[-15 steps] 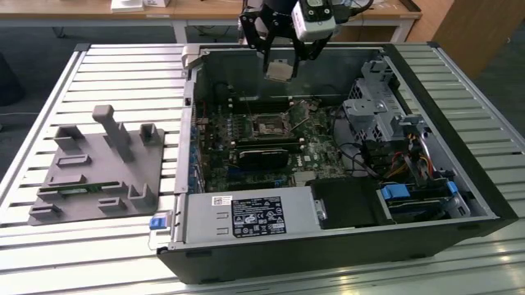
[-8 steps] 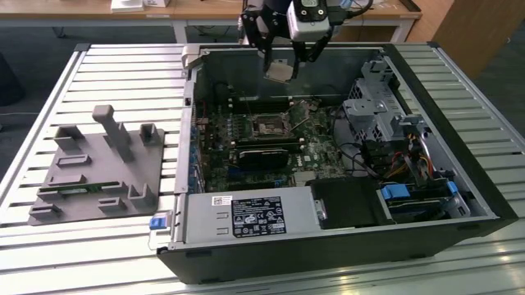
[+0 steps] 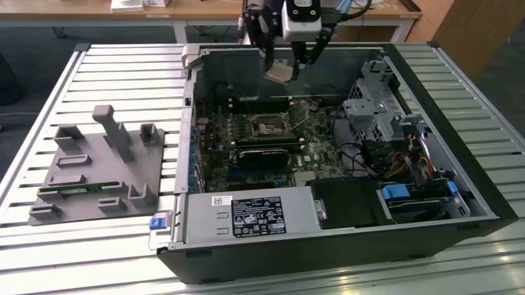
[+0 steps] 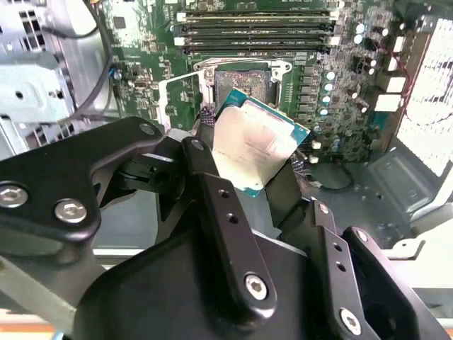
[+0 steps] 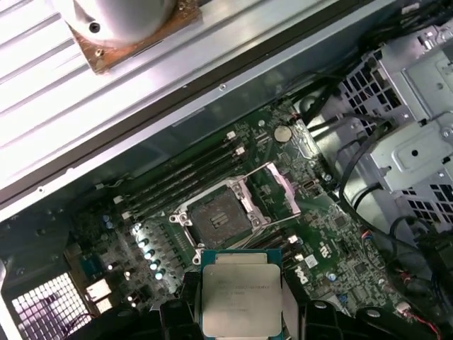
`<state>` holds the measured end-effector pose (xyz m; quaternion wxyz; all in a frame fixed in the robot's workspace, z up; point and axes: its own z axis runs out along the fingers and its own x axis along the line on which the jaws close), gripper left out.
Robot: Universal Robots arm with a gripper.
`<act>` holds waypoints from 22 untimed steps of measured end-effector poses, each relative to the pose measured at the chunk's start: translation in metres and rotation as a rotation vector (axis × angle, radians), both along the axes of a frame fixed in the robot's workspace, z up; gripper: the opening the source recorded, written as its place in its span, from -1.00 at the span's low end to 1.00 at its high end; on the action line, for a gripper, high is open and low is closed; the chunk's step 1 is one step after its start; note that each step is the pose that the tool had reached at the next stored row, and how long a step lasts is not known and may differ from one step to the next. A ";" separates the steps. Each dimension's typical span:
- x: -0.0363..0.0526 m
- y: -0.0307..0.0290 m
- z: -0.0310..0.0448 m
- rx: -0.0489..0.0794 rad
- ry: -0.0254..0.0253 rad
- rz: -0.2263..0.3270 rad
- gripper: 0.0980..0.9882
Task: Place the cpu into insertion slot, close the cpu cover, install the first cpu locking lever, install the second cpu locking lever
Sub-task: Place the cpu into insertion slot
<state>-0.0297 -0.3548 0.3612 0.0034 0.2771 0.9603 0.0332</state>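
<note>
My gripper (image 3: 284, 66) hangs over the back part of the open computer case, gripping the cpu (image 3: 279, 74), a flat pale metallic square held tilted by its edges. Both wrist views show the cpu (image 4: 255, 145) (image 5: 241, 297) between the black fingers (image 4: 212, 177), well above the board. Below and nearer the front lies the insertion slot (image 3: 267, 126) (image 4: 244, 81) (image 5: 218, 219), dark and empty within its silvery rim. The cpu cover (image 5: 279, 190) (image 4: 180, 99) stands swung up beside the slot. I cannot tell the locking levers apart from the socket's metalwork.
Long memory slots (image 4: 255, 28) run beside the socket. A black module (image 3: 262, 157) sits in front of it, a power supply (image 3: 246, 215) at the case front, and a drive cage (image 3: 377, 110) with cables on the exterior view's right. A grey fixture plate (image 3: 94, 166) lies outside the case.
</note>
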 end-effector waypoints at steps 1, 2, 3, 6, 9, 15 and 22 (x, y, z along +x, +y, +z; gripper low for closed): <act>0.0000 0.0000 -0.0001 -0.001 0.0000 -0.015 0.00; 0.0000 0.0000 -0.0001 -0.001 0.0000 -0.030 0.00; 0.0000 0.0000 -0.0001 -0.002 0.0000 -0.045 0.00; 0.0000 0.0000 -0.0003 -0.004 0.0000 -0.090 0.00; 0.0000 0.0000 -0.0004 -0.007 0.0000 -0.136 0.00; 0.0000 0.0000 -0.0007 -0.011 0.0000 -0.231 0.00; 0.0000 0.0000 -0.0009 -0.012 0.0004 -0.331 0.00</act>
